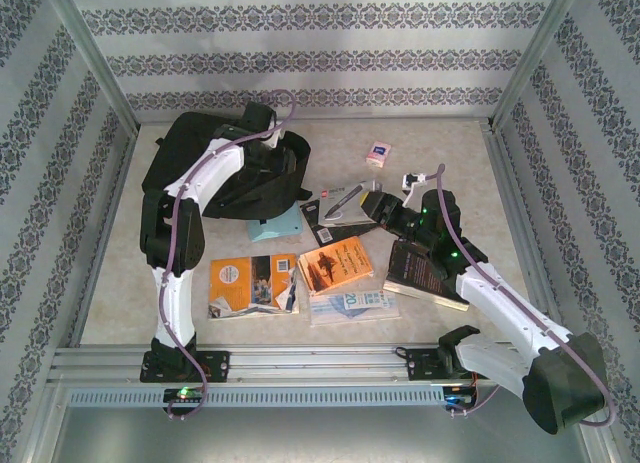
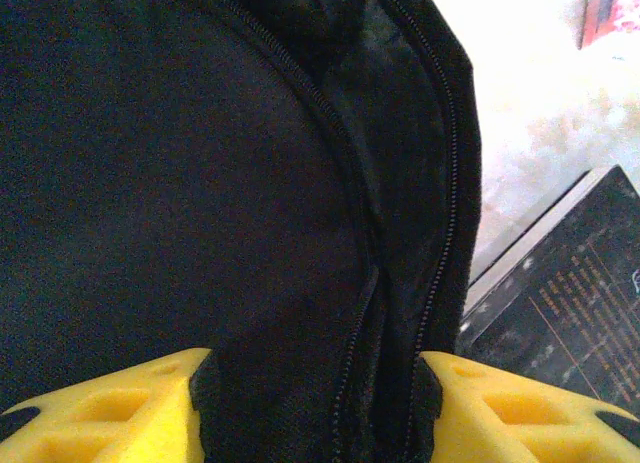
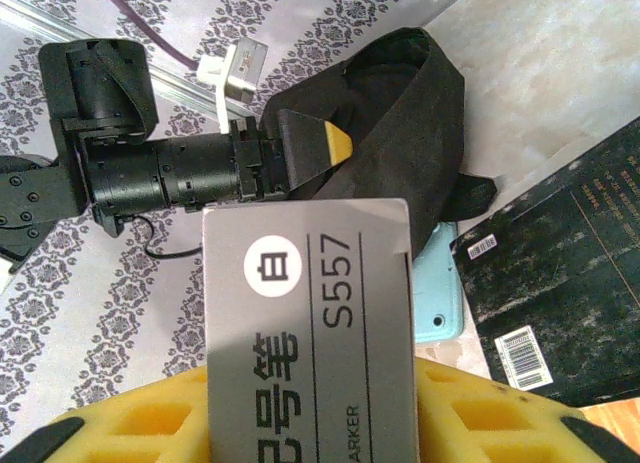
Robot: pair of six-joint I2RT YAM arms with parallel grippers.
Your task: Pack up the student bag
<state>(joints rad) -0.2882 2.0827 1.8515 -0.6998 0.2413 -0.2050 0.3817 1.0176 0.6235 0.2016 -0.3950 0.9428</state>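
Observation:
The student bag (image 1: pixel 215 173), a large black backpack, lies at the back left of the table. My left gripper (image 1: pixel 283 161) is at its right edge. In the left wrist view the bag's fabric (image 2: pixel 200 183) and zip fill the gap of the left gripper (image 2: pixel 315 403), and both pads stand open on either side of the fold. My right gripper (image 1: pixel 378 205) hovers mid-table, right of the bag, shut on a grey marker box (image 3: pixel 310 323) printed "S557". Beyond the box lie the bag (image 3: pixel 400 113) and the left arm (image 3: pixel 160 173).
An orange book (image 1: pixel 335 266), a second book (image 1: pixel 250 283) and a pale booklet (image 1: pixel 350 303) lie near the front. A black book (image 1: pixel 425 273) sits under the right arm. A light blue item (image 1: pixel 280 226) lies by the bag, and a small box (image 1: pixel 377 155) sits at the back.

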